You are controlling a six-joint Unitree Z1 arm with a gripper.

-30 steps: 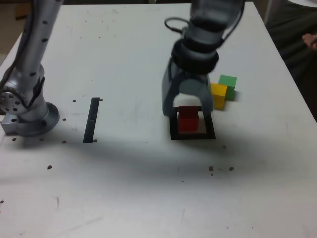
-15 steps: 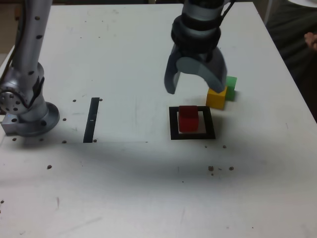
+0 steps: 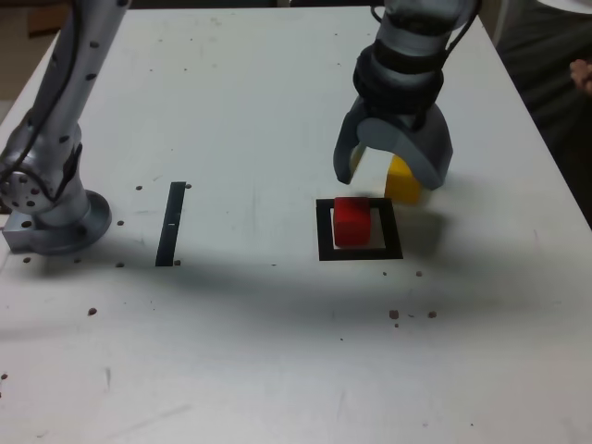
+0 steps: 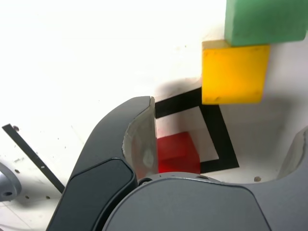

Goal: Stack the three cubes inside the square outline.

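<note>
The red cube (image 3: 351,222) sits on the table inside the square outline (image 3: 324,231), with nothing on top of it. My gripper (image 3: 390,176) is open and holds nothing; it hangs just behind the outline, its jaws spread above the yellow cube (image 3: 403,181). In the exterior view the gripper hides the green cube. The wrist view shows the green cube (image 4: 264,21) touching the yellow cube (image 4: 233,72) at a corner, with the red cube (image 4: 178,153) and the square outline (image 4: 226,144) close by and one finger (image 4: 139,139) beside the red cube.
A narrow black strip (image 3: 171,222) lies toward the exterior view's left, near the arm's base (image 3: 55,217). A person's hand (image 3: 583,74) shows at the exterior view's right edge, off the table. Small dark specks dot the white tabletop.
The open gripper left the red cube in the outline, lifted, then moved toward the exterior view's right and back, coming down over the yellow cube.
</note>
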